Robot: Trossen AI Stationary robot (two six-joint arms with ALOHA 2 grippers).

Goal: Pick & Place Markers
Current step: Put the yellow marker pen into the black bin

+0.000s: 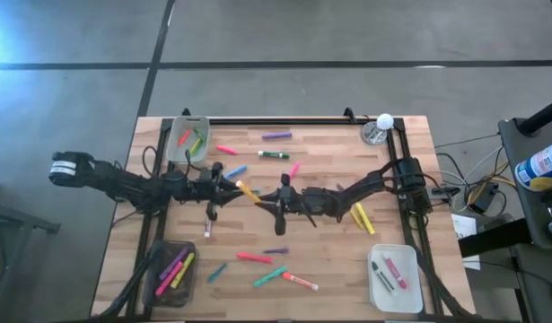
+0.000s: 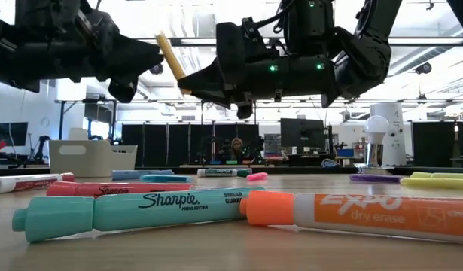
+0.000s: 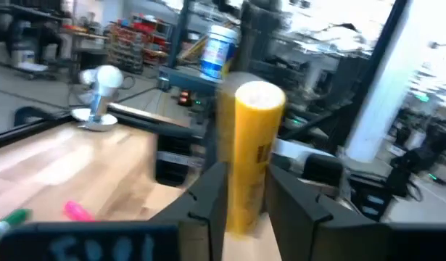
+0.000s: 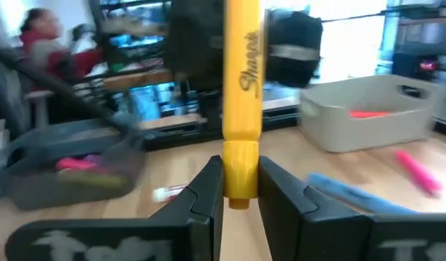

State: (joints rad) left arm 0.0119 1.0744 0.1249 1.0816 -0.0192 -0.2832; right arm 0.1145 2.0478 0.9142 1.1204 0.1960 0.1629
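"Sharpie" yellow marker (image 4: pixel 241 109) gripped by both pincers, left pincer (image 1: pixel 231 184) and right pincer (image 1: pixel 262 197).

Both pincers (image 1: pixel 244 189) (image 1: pixel 260 195) clamped, tips meeting midair

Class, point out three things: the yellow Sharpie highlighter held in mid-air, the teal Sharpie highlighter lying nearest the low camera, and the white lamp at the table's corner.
yellow Sharpie highlighter (image 4: pixel 241 109): right wrist view, barrel by the lettering.
teal Sharpie highlighter (image 2: pixel 141 208): low view, mid-barrel.
white lamp (image 1: pixel 384 121): high view, round top.
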